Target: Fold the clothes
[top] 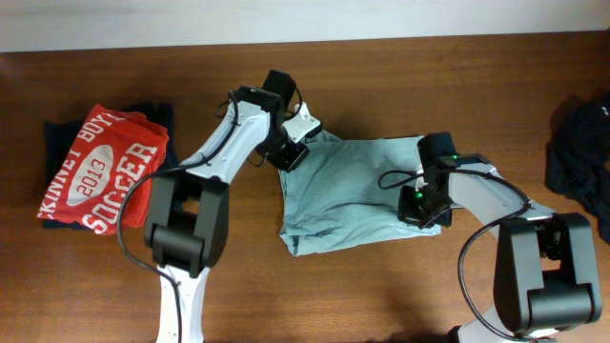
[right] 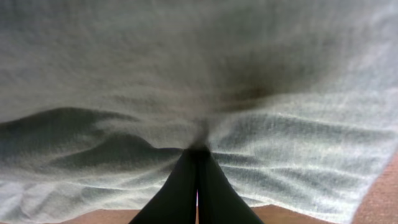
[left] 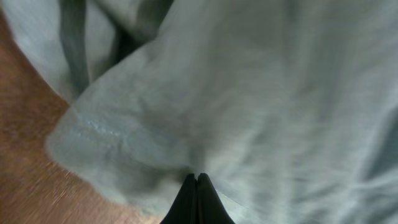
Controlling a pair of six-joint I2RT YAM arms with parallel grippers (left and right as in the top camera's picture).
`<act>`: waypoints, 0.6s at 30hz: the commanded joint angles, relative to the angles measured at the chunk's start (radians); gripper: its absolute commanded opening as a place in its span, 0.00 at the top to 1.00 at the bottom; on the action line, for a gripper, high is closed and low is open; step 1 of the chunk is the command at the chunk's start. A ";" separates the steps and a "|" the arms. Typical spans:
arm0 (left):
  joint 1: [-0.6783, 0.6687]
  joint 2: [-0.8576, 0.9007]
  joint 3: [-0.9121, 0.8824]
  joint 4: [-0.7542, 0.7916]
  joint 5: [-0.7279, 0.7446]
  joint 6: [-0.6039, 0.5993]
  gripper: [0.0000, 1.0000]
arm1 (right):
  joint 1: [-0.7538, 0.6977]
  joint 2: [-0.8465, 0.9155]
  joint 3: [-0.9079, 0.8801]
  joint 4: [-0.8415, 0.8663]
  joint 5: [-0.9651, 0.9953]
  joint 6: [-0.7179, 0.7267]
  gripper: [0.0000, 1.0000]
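left gripper (top: 292,153): jaws pressed together, pinching the hem of the t-shirt (top: 355,191) at its far-left corner; in the wrist view the cloth bunches right at the fingertips.
right gripper (top: 420,204): also closed to a slit, nipping the cloth at the shirt's right edge, towards the near side.
line between the grips: a diagonal across the garment, from far-left to near-right, with the body of the shirt lying between the two arms.
t-shirt: mid-counter, loosely flat with some rumples. Its longer side runs left to right, and its near-left corner is held by neither arm.
counter (top: 381,300): bare wood shows on the near side of the shirt, which leaves room for cloth to be laid down.
nearer arm: each arm is already on its own side of the shirt, so the fold probably turns on carrying one held edge across to the other.
bystanders: the red t-shirt (top: 100,171) lies well apart to the left, and the black garment (top: 581,152) well apart to the right.
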 commanded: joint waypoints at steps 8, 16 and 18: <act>0.039 0.074 0.001 0.059 -0.166 -0.057 1.00 | -0.003 0.015 -0.035 -0.161 0.289 0.296 0.96; 0.071 0.064 0.047 0.011 -0.174 -0.095 1.00 | -0.003 -0.035 -0.011 -0.145 0.214 0.167 0.96; 0.072 0.051 0.106 -0.061 -0.174 -0.102 0.99 | -0.003 -0.077 0.004 -0.144 0.212 0.161 0.96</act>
